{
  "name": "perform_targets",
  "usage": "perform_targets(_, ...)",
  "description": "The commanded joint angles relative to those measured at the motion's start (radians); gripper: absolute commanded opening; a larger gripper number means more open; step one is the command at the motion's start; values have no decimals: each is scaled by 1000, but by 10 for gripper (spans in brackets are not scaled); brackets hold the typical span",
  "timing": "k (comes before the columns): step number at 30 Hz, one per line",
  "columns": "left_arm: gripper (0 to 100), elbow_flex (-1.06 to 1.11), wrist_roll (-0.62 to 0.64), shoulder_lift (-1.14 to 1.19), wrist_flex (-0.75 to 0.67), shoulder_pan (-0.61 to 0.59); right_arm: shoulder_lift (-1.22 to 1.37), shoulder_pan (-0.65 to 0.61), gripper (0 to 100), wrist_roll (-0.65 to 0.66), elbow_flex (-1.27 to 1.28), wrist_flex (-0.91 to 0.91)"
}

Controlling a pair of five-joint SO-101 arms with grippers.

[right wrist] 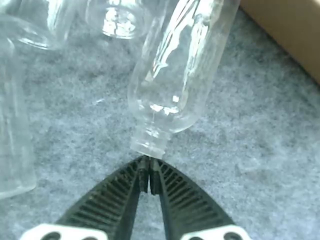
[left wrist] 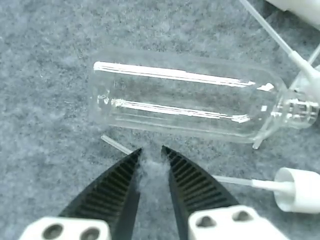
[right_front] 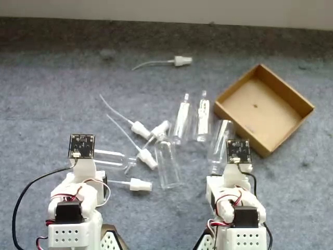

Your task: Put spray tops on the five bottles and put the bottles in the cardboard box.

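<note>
Clear bottle (left wrist: pixel 185 102): on its side, just beyond left hand (left wrist: pixel 151 150)
Left hand: low, clenched, empty
Second bottle (right wrist: pixel 182 75): neck just beside right hand (right wrist: pixel 149 162)
Right hand: low, clenched, empty

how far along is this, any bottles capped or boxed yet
Done: nothing; the cardboard box is empty. In hand: nothing gripped; the left gripper sits shut beside one bottle, the right gripper shut at the neck of another bottle. Left: all five bottles lie uncapped on the carpet among loose spray tops, so capping and boxing both remain.
</note>
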Motion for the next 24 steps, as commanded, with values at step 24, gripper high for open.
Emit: perform_targets(24,7,19,-5,2,-91,10,-4,-12,5,5,168,2)
